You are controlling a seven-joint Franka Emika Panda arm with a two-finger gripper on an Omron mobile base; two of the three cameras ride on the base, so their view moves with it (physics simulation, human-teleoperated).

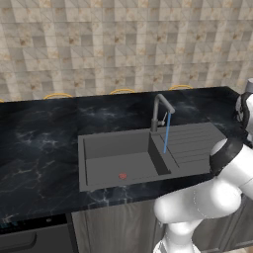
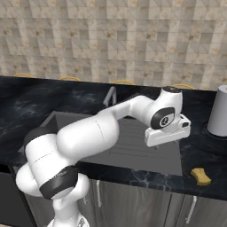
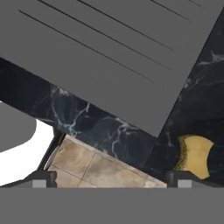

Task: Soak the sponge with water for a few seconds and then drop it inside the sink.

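No readable text, label or number on anything.

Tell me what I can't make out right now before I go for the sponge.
- Sponge: hand view, its lower edge hidden behind a fingertip.
- Sink: right base view, basin and faucet mostly hidden by the arm.
- Paper towel roll: right base view, cut off by the right edge.

Beige and tan mottled tile wall (image 1: 123, 44) behind. Black marbled worktop (image 1: 39, 148) running wall to front edge. Grey cabinet fronts (image 2: 146, 199) with slim handles beneath. Tan tiled floor (image 3: 92, 166) below the worktop's front edge.
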